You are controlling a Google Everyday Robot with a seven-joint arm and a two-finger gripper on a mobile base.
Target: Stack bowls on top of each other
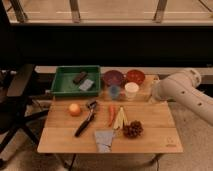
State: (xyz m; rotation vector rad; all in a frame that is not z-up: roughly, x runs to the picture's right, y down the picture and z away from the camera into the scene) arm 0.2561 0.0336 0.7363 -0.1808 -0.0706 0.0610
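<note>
A light wooden slatted table [160, 135] is standing under the white robot arm [185, 90], which is reaching in from the right. The dark two-finger gripper [153, 93] is hanging at the table's right rear edge; how it is set cannot be told. A red-orange round shallow bowl [135, 76] is sitting near it, just behind and to its picture-left. A dark purple round shallow bowl [113, 77] is sitting farther out on that side, beside the red-orange one. Both are resting separately on the table, unstacked.
</note>
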